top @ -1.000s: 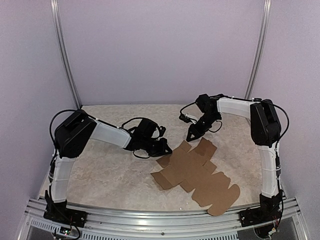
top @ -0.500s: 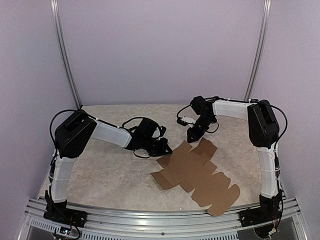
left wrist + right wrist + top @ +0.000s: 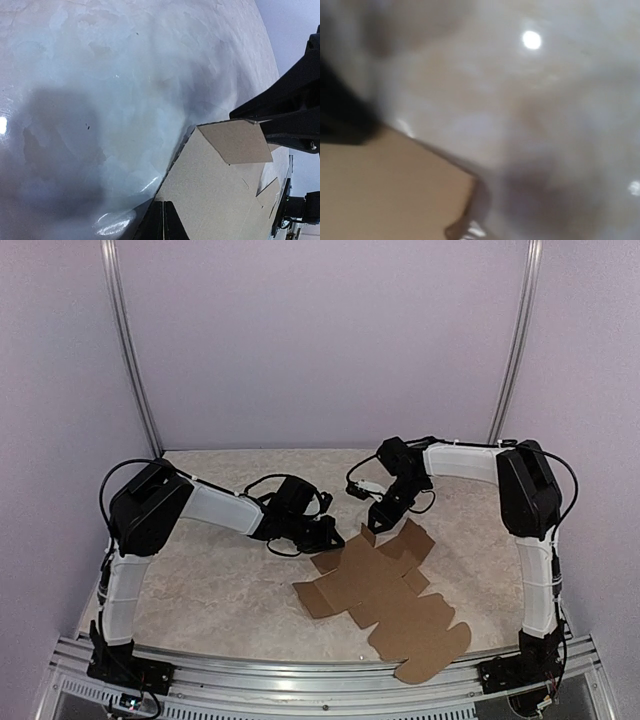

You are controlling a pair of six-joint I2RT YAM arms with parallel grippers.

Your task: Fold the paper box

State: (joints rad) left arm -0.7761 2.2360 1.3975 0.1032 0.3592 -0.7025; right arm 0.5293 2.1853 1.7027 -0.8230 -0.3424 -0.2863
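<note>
Shows, just beyond the aluminium front rail (image 3: pixel 300 678), the paper box (image 3: pixel 385 590): a plain brown die-cut cardboard sheet with rounded flaps and tabs, unfolded, lying almost flat on the near right of the pale marbled tabletop (image 3: pixel 215 580), with one rounded end at the front edge. Farther in, at the sheet's far left corner, finds the left tool (image 3: pixel 328 535), black and two-fingered, closed tight, tips low against the cardboard edge; cannot tell whether pinching the sheet or only touching it. Just beyond and to the right, catches the right tool (image 3: pixel 373 520), pointed down, nearly closed behind a small square flap (image 3: pixel 235 142) and pushing it up off the rest of the sheet. From the right wrist, gives only a blur of brown cardboard and glossy tabletop. Behind everything, closes with a plain lilac wall (image 3: pixel 320 350).
</note>
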